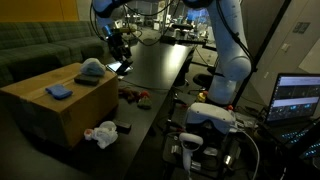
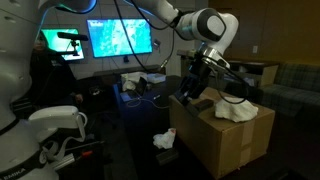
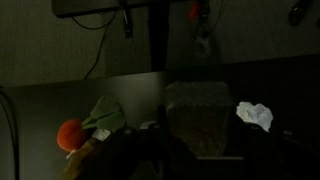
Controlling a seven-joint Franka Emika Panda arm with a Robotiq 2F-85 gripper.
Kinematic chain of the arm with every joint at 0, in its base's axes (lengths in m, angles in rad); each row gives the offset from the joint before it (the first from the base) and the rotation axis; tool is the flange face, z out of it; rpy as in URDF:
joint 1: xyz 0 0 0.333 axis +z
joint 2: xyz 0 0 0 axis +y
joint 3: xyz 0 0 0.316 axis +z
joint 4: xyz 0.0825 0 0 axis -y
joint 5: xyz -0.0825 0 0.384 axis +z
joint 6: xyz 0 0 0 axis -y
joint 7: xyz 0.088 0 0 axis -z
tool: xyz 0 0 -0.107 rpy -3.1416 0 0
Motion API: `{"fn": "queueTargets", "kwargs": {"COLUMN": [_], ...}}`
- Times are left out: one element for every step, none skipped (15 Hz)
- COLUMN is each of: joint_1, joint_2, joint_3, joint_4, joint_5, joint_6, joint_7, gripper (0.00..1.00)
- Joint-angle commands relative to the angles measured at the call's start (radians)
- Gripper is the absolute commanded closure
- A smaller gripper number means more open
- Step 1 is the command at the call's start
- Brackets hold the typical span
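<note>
Gripper [image 1: 120, 50] in an exterior view: hangs over the black table [image 1: 160, 70], just past the far corner of the cardboard box [image 1: 55, 110]. Way too dark and small to say how wide the fingers are, or if they've got something.
Arm pose: white arm [image 1: 232, 50] rises from its base at the table's edge, arcs over the top, wrist pointing down.
Box top: pale cloth [image 1: 92, 68] at the far corner, nearest the gripper; blue cloth [image 1: 60, 92] more toward the middle.
Off the box: crumpled white rag [image 1: 100, 133] low down beside the near corner.
Gripper [image 2: 194, 88] in an exterior view: right beside the box's [image 2: 225, 145] top corner, fingers tilted down. Something dark sits at the tips, but honestly can't tell if it's gripped or just behind.
Pale cloth [image 2: 240, 110]: lies on the box top, near the gripper, not touching.
Wrist view: super murky, fingers lost in the dark bottom edge, so can't tell the opening. Orange ball [image 3: 68, 135] and green cloth [image 3: 105, 115] lower left, white rag [image 3: 255, 115] off right.
</note>
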Motion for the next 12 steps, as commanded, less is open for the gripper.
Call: {"fn": "queueTargets", "kwargs": {"joint_1": [0.018,0.016,0.020,0.019,0.025,0.046,0.042,0.052,0.054,0.057,0.061,0.069], "joint_2": [-0.095,-0.088,-0.081,-0.062,-0.041,-0.020,-0.004,0.010,0.021,0.027,0.034,0.039], "joint_3": [-0.017,-0.013,-0.013,-0.007,-0.007,-0.022,-0.014,-0.022,-0.024,-0.027,-0.032,-0.041], "joint_4": [-0.249,-0.279,-0.313,-0.334,-0.352,-0.366,-0.381,-0.397,-0.411,-0.426,-0.442,-0.460], "joint_5": [-0.019,-0.015,-0.024,-0.014,-0.014,-0.046,-0.030,-0.044,-0.040,-0.039,-0.040,-0.046], "joint_6": [0.179,0.235,0.289,0.348,0.407,0.470,0.524,0.579,0.624,0.663,0.699,0.735], "joint_7": [0.006,-0.007,-0.007,-0.022,-0.006,0.049,0.034,0.061,0.073,0.085,0.098,0.125], "gripper": [0.68,0.68,0.68,0.68,0.68,0.68,0.68,0.68,0.68,0.68,0.68,0.68]}}
